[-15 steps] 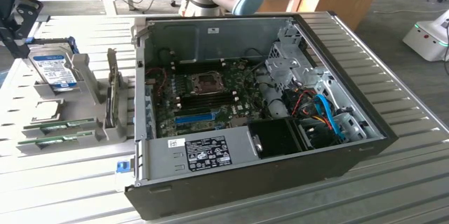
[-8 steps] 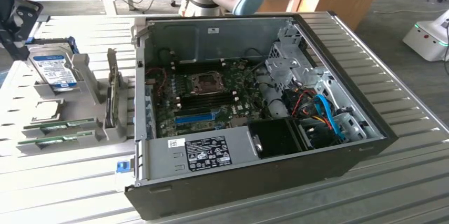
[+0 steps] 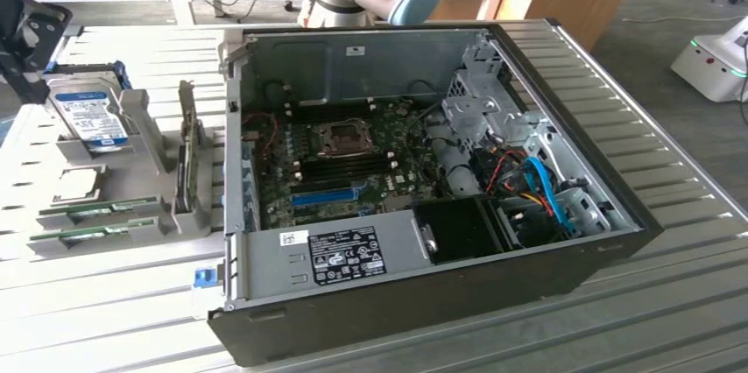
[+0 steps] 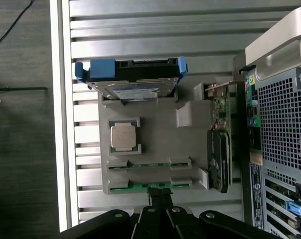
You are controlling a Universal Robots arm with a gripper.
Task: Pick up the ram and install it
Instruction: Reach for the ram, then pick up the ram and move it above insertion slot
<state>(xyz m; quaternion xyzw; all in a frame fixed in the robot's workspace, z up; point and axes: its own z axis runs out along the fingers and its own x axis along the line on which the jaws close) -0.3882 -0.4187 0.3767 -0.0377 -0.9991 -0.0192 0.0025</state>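
Note:
Two green ram sticks (image 3: 108,209) lie side by side in slots of a grey holder (image 3: 152,141) on the exterior view's left, beside the open PC case. In the wrist view the ram sticks (image 4: 150,166) sit along one edge of the holder (image 4: 155,132). My gripper (image 4: 160,193) hangs well above the holder, its dark fingers drawn together with nothing between them, and their tips overlap the outer stick (image 4: 135,185). In the exterior view the gripper (image 3: 24,58) is a dark shape at the far left, above the hard drive. The motherboard (image 3: 350,163) lies exposed inside the case.
The holder also carries a silver hard drive with a blue label (image 3: 88,115), a CPU chip (image 3: 73,182) and an upright expansion card (image 3: 187,150). A bright-blue slot (image 3: 321,195) sits on the motherboard. The case's walls (image 3: 240,128) rise beside the holder. The slatted metal table (image 3: 654,110) extends around.

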